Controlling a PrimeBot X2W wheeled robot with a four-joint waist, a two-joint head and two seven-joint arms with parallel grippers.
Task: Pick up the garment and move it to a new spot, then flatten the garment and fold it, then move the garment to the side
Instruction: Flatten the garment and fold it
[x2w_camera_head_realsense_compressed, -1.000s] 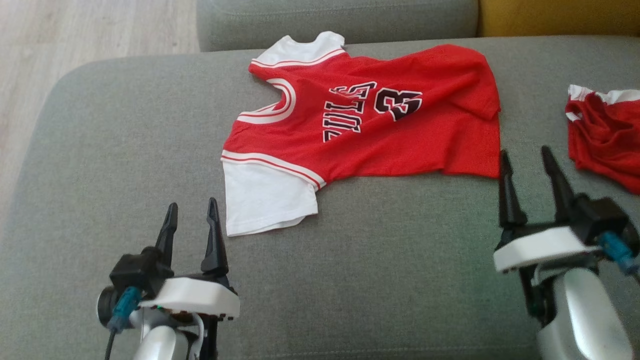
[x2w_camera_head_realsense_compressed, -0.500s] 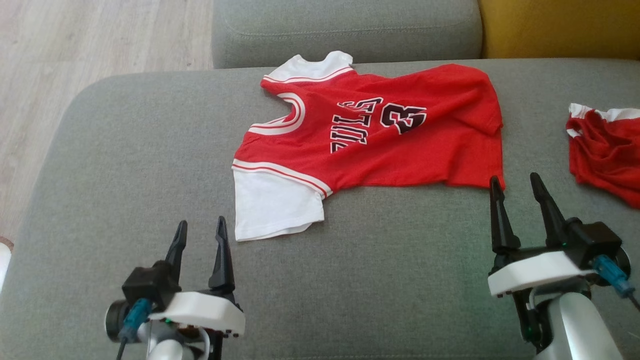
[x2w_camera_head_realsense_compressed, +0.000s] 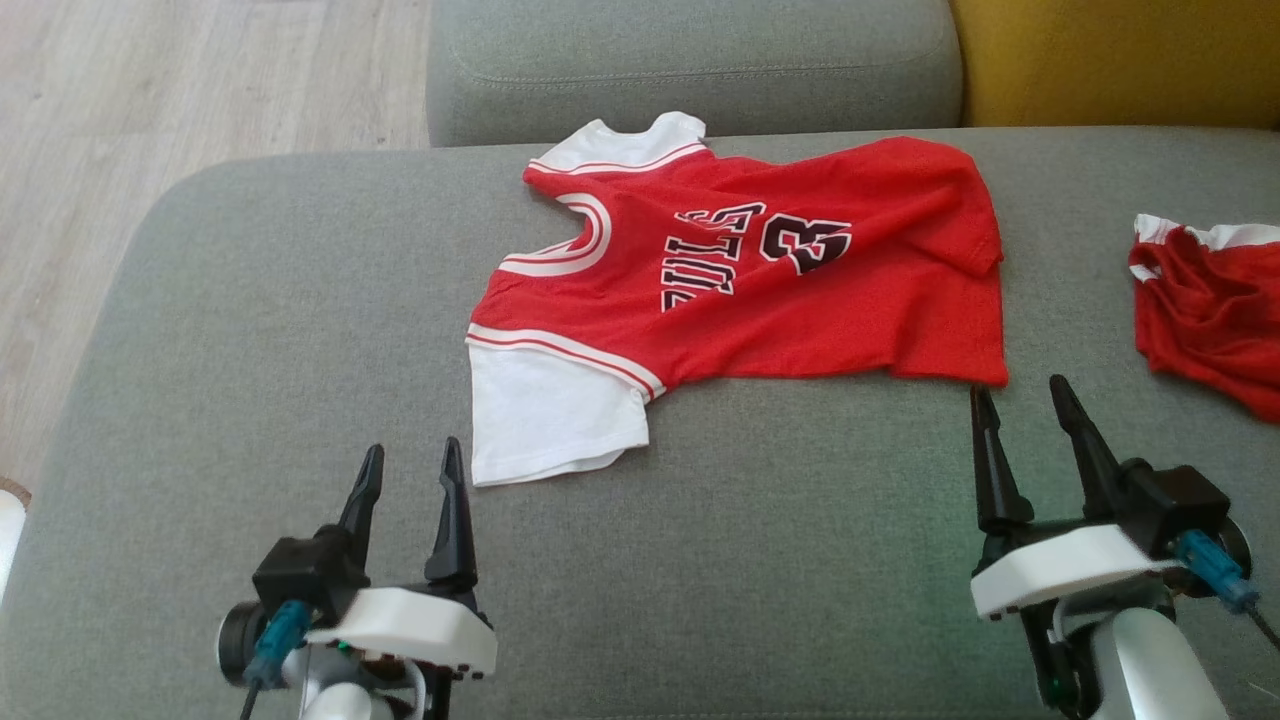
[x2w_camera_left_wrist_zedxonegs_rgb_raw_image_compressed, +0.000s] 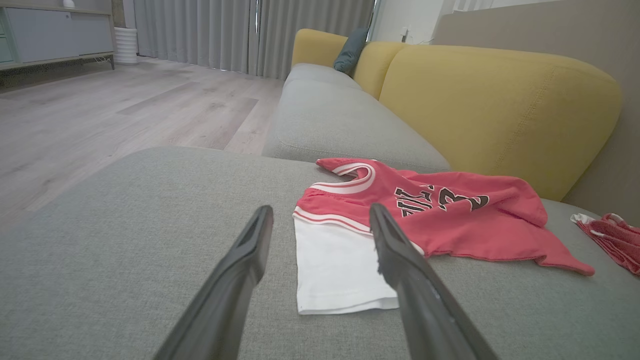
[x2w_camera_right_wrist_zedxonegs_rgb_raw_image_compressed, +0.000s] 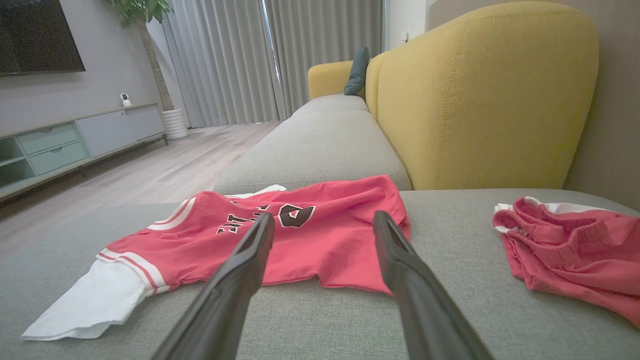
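Head view shows you the jersey (x2w_camera_head_realsense_compressed: 760, 300) lying spread and a little rumpled on the grey sofa seat (x2w_camera_head_realsense_compressed: 250, 330). Your left pincer (x2w_camera_head_realsense_compressed: 412, 457) is open and empty, just short of the white sleeve (x2w_camera_head_realsense_compressed: 550, 420). Your right pincer (x2w_camera_head_realsense_compressed: 1018, 392), also open and empty, points at the jersey's near red corner, close but not touching. A smaller red garment (x2w_camera_head_realsense_compressed: 1210, 300) lies farther right.

The left gripper (x2w_camera_head_realsense_compressed: 412, 448) sits near left, the right gripper (x2w_camera_head_realsense_compressed: 1018, 388) near right, slightly farther forward. Both point away, fingers spread wide, holding nothing. The pale right forearm (x2w_camera_head_realsense_compressed: 1150, 665) shows below its wrist.
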